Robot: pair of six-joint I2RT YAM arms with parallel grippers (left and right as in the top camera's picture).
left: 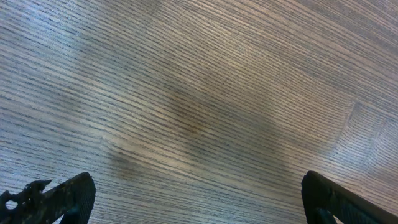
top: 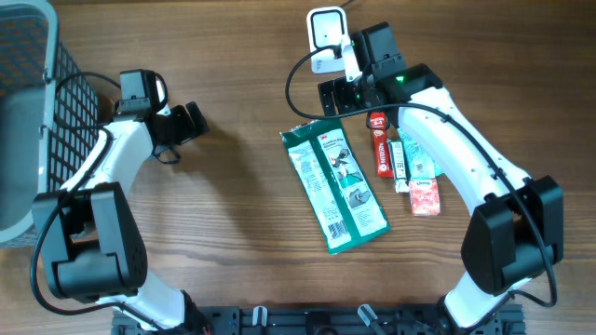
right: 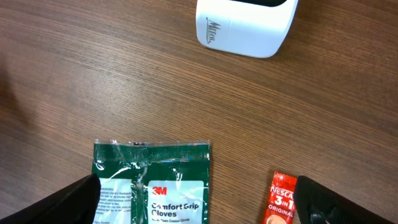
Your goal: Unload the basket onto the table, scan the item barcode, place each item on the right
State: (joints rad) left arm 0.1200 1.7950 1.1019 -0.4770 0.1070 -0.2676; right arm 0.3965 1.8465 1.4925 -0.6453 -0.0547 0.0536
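Note:
A white barcode scanner (top: pixel 326 37) stands at the back of the table, and its white body (right: pixel 245 25) fills the top of the right wrist view. A green 3M glove pack (top: pixel 335 186) lies flat in the middle; its top edge (right: pixel 152 180) sits under my right gripper (right: pixel 198 202). A red Nescafe sachet (top: pixel 378 144) lies just right of the pack, and its top end (right: pixel 283 199) shows beside my right fingertip. My right gripper (top: pixel 343 96) hovers open between scanner and pack, holding nothing. My left gripper (top: pixel 191 121) is open over bare wood (left: pixel 199 112), far left of the items.
More small sachets (top: pixel 410 158) and a pink packet (top: pixel 425 197) lie to the right of the red sachet, under my right arm. A grey wire basket (top: pixel 28 121) stands at the table's left edge. My right arm's black cable (top: pixel 293 79) curves down its left side.

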